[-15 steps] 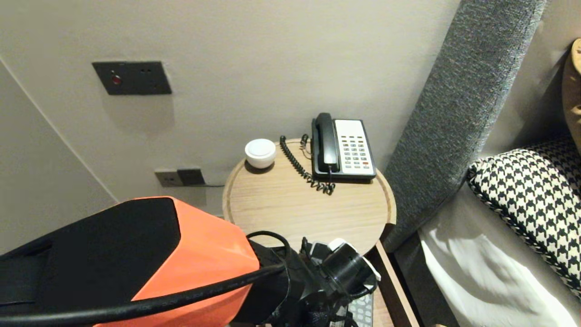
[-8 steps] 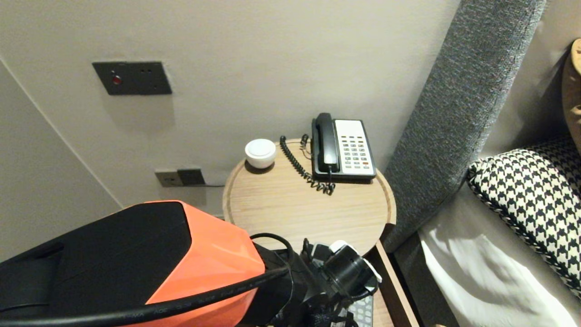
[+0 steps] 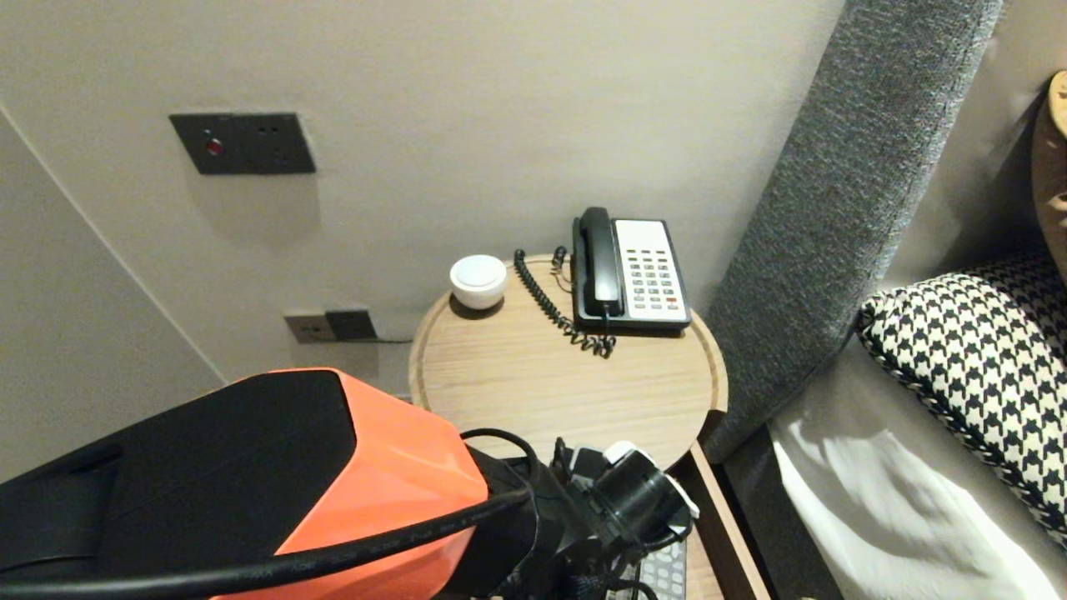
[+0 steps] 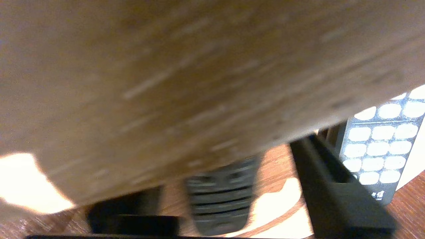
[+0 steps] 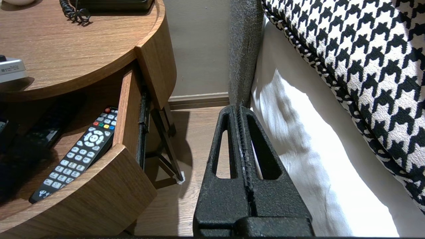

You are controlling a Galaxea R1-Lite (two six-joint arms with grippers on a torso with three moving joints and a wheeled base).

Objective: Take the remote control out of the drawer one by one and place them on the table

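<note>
1. Dark remote point(image 4: 220, 199) is seen lying in the open drawer point(image 5: 99, 196) of a round bedside table point(image 3: 542, 392), tucked under the overhang of the tabletop.
2. The left gripper point(image 4: 215, 181) is pictured reaching down into that drawer. Its jaws are held partly apart, with one finger on each side of the dark remote. Bare wood is visible between the remote and one finger point(image 4: 332, 186), so no grip is shown.
3. A second remote point(image 4: 375, 146), with pale buttons, is laid just beside the dark one, against the drawer wall nearer the bed.
4. A telephone point(image 3: 629, 271) and a small white pot point(image 3: 478, 281) are set on the tabletop at the wall side, well apart from the left gripper.
5. The right gripper point(image 5: 244, 113) is parked low beside the bed, its fingers pressed together on nothing. A grey headboard point(image 3: 842, 208) and a houndstooth pillow point(image 3: 984, 358) are seen close by.
</note>
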